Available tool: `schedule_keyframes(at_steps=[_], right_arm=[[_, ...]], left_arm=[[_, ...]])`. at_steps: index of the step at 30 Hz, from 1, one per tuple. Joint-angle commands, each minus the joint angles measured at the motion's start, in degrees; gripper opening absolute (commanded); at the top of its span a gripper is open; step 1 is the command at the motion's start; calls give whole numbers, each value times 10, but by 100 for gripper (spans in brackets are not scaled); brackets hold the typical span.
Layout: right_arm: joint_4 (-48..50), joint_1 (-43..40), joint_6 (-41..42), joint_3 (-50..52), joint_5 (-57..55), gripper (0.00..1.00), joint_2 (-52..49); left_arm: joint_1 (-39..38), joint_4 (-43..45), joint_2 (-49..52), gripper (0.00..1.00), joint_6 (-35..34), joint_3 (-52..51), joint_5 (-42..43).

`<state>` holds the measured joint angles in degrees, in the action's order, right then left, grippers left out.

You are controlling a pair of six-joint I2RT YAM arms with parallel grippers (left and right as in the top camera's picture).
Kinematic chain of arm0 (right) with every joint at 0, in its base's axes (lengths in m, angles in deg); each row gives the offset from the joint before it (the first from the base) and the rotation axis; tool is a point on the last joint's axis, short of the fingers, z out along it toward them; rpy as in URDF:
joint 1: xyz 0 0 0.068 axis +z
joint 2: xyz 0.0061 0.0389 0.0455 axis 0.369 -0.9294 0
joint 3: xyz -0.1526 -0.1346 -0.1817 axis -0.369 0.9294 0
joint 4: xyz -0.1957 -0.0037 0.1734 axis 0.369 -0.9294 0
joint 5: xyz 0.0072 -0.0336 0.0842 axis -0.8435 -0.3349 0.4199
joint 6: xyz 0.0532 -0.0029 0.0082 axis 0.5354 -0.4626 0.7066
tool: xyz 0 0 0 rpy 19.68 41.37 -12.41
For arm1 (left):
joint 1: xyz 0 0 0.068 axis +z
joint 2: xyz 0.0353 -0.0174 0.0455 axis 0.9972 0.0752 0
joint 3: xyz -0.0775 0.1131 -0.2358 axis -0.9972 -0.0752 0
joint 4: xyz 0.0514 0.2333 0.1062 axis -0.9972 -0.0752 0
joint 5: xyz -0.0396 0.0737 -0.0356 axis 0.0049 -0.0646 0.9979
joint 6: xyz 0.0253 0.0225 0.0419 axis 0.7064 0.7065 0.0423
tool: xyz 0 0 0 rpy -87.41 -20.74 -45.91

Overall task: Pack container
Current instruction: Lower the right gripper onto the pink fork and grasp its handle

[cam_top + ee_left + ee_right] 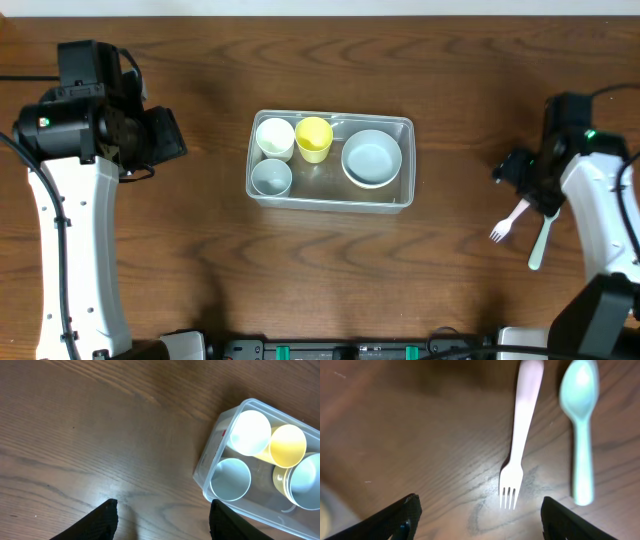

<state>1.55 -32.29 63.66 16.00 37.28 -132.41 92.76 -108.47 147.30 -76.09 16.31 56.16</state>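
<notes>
Wooden table (200, 250), cups (313, 138) inside clear container (322, 185), fork (508, 221) beside spoon (541, 240)

The overhead view looks straight down from high above the counter (200, 260), taking in the whole scene with the container (330, 201) at centre. The left wrist view looks down from close over the wood, its own jaws at the bottom edge, and shares the container's left end with the overhead. The right wrist view sits nearer still, blurred, facing down on the fork (518, 435) and spoon (581, 435), which the overhead shows small at right.
</notes>
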Motion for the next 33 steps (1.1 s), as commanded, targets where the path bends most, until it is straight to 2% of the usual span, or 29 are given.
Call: schedule_keyframes(at_steps=[1, 9, 22, 29, 33], right_arm=[[35, -22, 20, 44, 1, 79, -8], [69, -58, 20, 69, -1, 79, -58], [103, -59, 20, 69, -1, 79, -141], [110, -59, 11, 69, -1, 79, -153], [111, -59, 11, 69, -1, 72, -153]], left_arm=[[2, -2, 2, 59, -3, -2, 0], [2, -5, 2, 59, -3, -2, 0], [3, -7, 2, 59, -3, -2, 0], [2, -7, 2, 59, -3, -2, 0], [2, -7, 2, 59, -3, -2, 0]])
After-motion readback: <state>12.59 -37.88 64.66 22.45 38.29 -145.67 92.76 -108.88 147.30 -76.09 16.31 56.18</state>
